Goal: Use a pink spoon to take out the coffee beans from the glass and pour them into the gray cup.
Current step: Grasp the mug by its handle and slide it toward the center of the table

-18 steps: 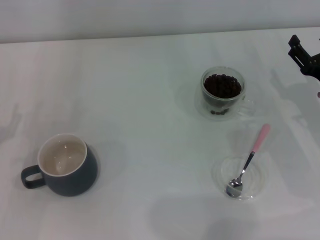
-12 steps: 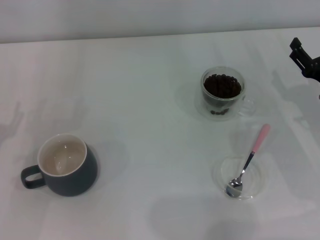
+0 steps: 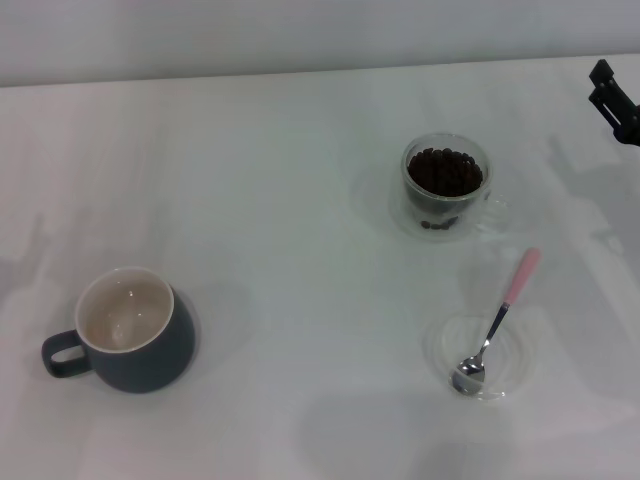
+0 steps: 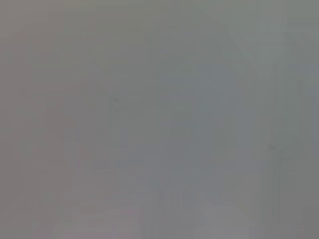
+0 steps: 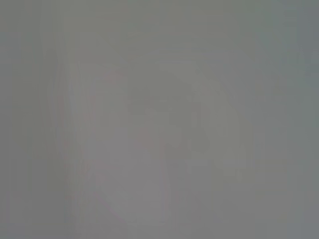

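Head view, right tool grip unclear, glossy rounded gray cup, clear glass

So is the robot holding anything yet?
No. The spoon lies untouched on its saucer, and the right end effector sits empty at the table's far right edge. The left one is out of view.

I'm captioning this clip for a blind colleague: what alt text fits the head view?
A white table holds a glass of coffee beans at right, with a pink spoon resting its bowl on a clear saucer nearer the robot. An empty gray cup stands at left; the right tool shows at the right edge.
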